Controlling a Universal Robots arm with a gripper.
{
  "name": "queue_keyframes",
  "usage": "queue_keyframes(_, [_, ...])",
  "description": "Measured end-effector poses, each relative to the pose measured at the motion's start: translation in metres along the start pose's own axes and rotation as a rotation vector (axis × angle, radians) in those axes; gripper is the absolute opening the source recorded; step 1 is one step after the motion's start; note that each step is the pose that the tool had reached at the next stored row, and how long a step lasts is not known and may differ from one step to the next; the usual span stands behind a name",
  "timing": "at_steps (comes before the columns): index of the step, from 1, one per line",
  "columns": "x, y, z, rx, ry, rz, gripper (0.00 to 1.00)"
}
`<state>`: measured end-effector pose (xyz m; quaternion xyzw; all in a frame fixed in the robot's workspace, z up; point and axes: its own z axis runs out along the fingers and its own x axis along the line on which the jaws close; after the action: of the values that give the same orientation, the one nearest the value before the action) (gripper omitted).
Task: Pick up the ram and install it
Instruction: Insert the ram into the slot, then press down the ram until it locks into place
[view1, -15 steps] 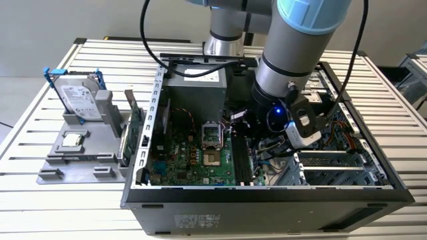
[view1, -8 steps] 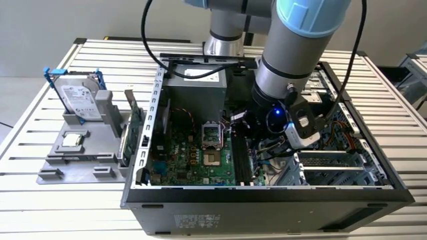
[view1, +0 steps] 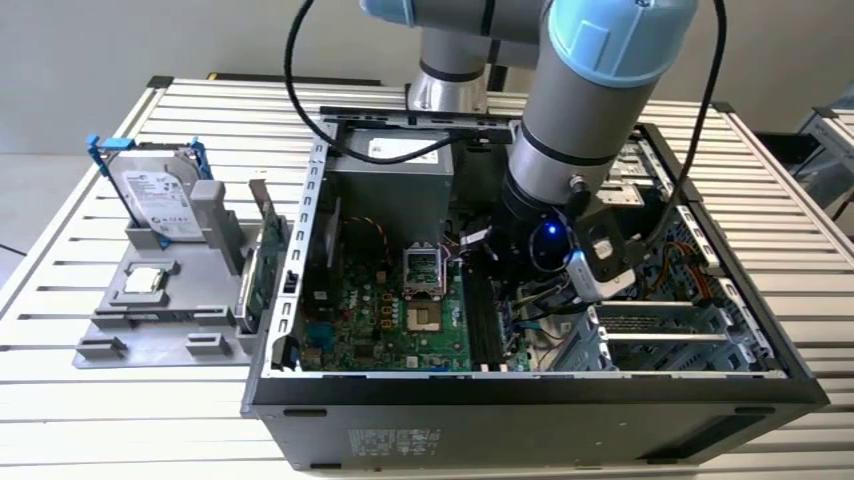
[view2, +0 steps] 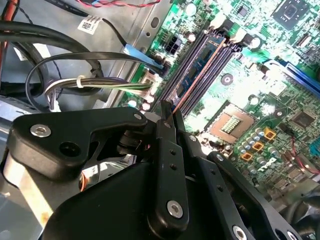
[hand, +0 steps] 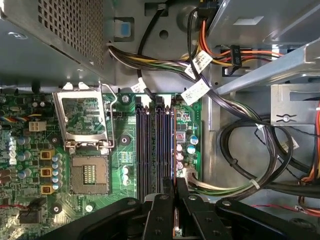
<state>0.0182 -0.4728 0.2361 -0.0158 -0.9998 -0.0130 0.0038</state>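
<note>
Though mostly hidden, ram (view2: 176, 107) seems gripped

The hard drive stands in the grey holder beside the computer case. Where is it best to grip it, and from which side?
Probably its free upper part, from above, pinching across the two broad faces. The hard drive stands upright in the grey holder, which covers its lower end, and blue rails line its narrow edges.

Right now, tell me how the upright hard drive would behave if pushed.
The hard drive stands on edge in the grey holder, so a push may tip it. Its metal casing looks stiff, probably heavy for its size.
</note>
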Motion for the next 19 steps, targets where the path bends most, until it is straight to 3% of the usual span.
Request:
queue_keyframes(11, [-0.0004, 0.0031, 0.012, 0.0001, 0.0, 0.0, 0.0])
queue_keyframes(19, [-0.0004, 0.0032, 0.0126, 0.0023, -0.0001, 0.0, 0.0])
